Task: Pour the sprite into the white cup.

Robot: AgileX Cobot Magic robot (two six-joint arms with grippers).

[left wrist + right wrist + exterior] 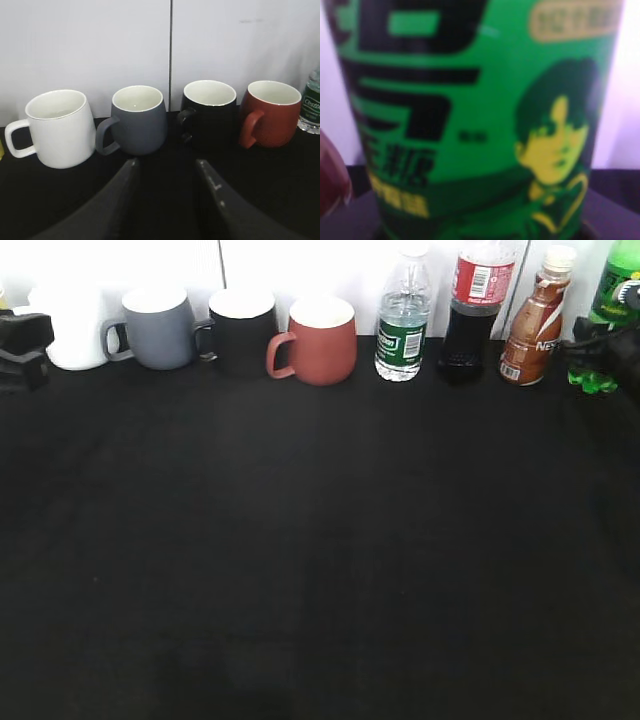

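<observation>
The sprite [612, 285] stands at the far right of the back row, its green base on the black table. My right gripper [603, 348] sits around its lower body. In the right wrist view the green label [485, 125] fills the frame, blurred and very close, and the fingers are not clear. The white cup [72, 332] stands at the far left of the row, with its handle to the left in the left wrist view [60, 130]. My left gripper [165, 162] is open and empty, high over the table, facing the gap between two other mugs. It is left of the white cup.
Along the back wall stand a grey mug [160, 330], a black mug [243, 332], a red mug [320, 340], a clear water bottle [402, 330], a cola bottle [472, 315] and a brown coffee bottle [532, 325]. The black table [320, 560] runs forward.
</observation>
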